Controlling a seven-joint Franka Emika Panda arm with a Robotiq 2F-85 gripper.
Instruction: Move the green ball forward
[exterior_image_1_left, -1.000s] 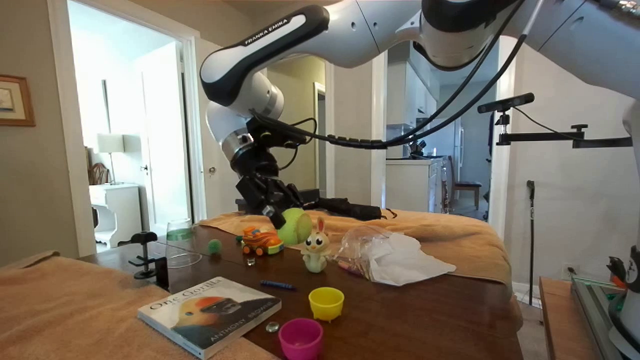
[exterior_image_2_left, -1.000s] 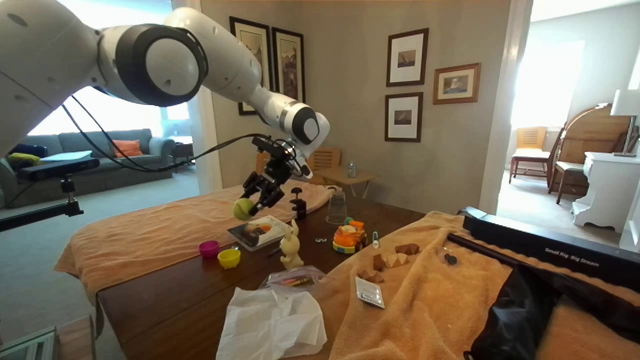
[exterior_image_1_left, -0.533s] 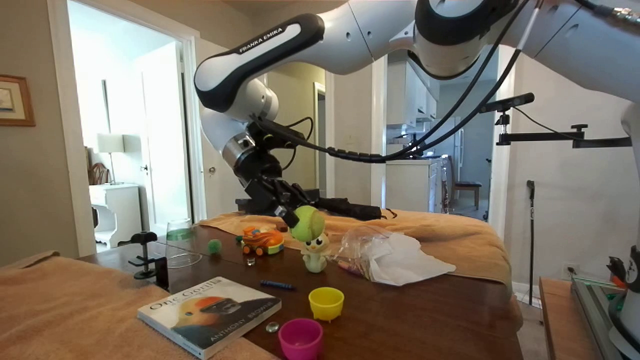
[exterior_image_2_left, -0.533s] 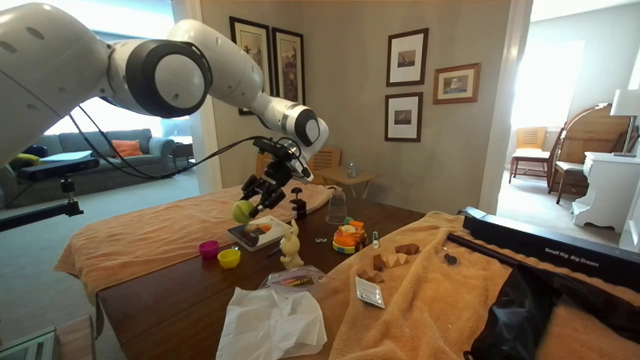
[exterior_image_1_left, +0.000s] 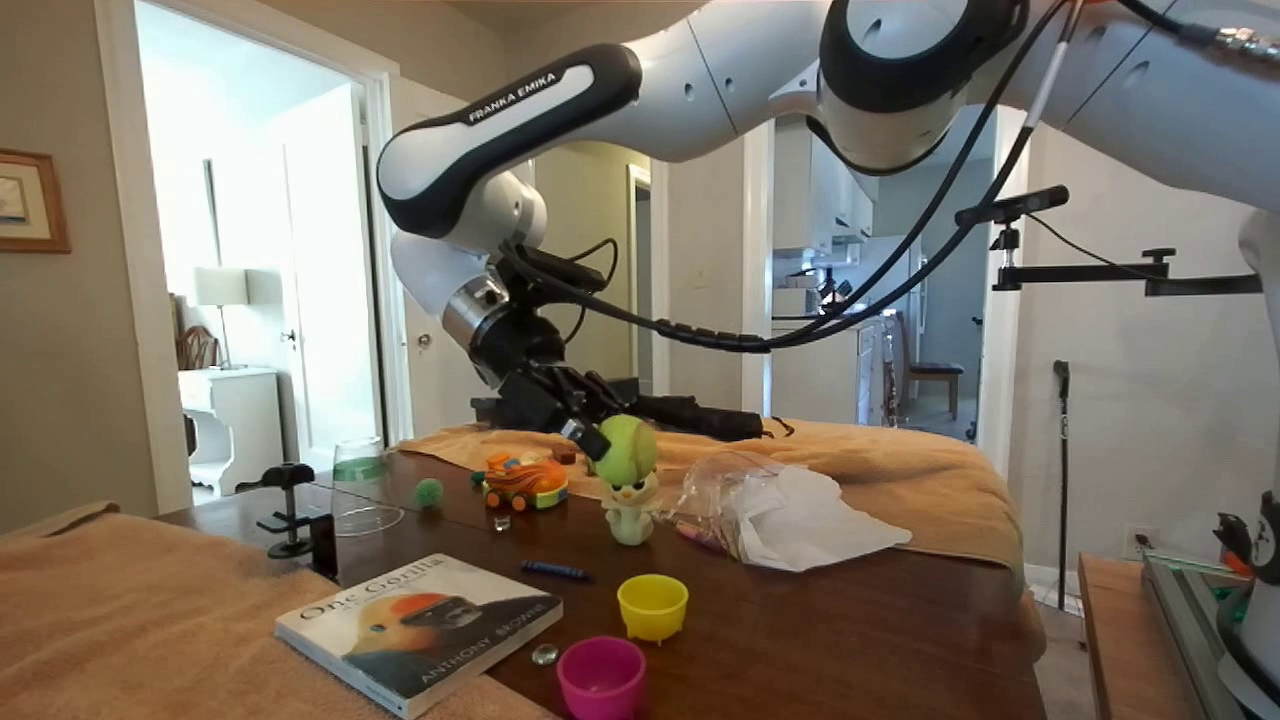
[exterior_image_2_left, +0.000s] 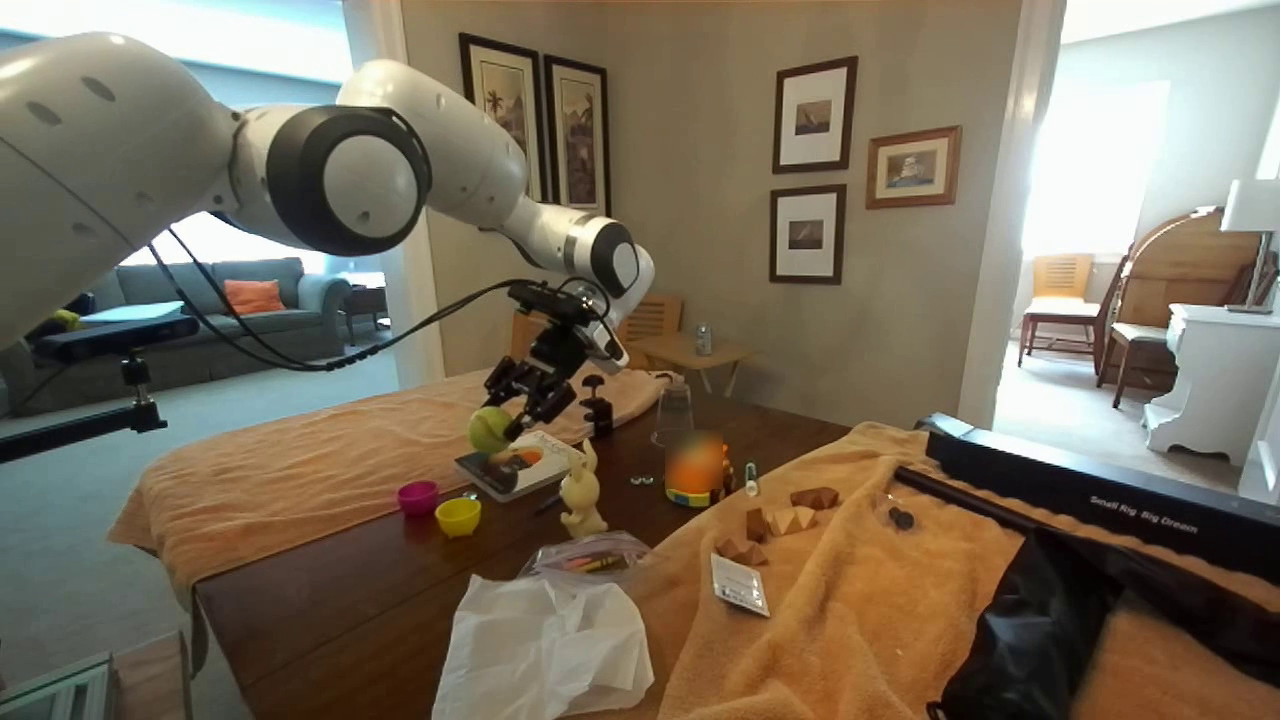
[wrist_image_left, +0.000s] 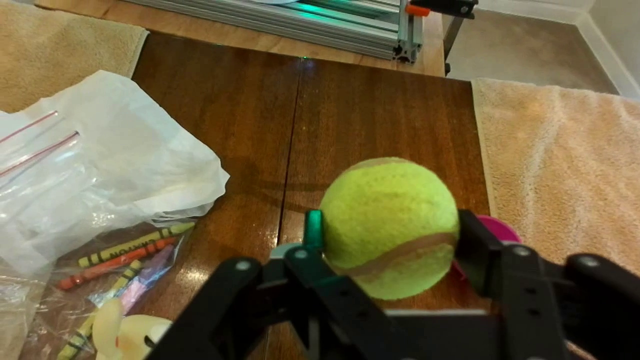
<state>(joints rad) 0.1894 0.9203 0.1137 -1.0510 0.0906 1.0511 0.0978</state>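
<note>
The arm (exterior_image_1_left: 690, 90) stretches out high over the table (exterior_image_1_left: 820, 640), bent at several joints. In an exterior view it comes in from the upper right, runs leftward with a gentle fall, and folds at the wrist (exterior_image_1_left: 478, 305), which slants back down and to the right. In an exterior view a broad round joint (exterior_image_2_left: 365, 185) stands out in the upper stretch; beyond it the links slope down to the right, and the last part turns down and to the left. Black cables (exterior_image_1_left: 715, 338) hang in a loose loop beneath the arm in both exterior views.

The gripper (wrist_image_left: 392, 229) is tilted, its tips lowest. Its jaws are closed on the ball (wrist_image_left: 390, 220), with the fingers (wrist_image_left: 477, 250) on opposite sides of it, parted by its width.

The ball is up in the air, above the table. In an exterior view it covers the ears of the rabbit (exterior_image_1_left: 630, 515); in an exterior view it is seen apart from the rabbit, with the book (exterior_image_2_left: 522, 470) showing just under it. In the wrist view one finger and the ball partly hide the pink cup (wrist_image_left: 500, 229).
</note>
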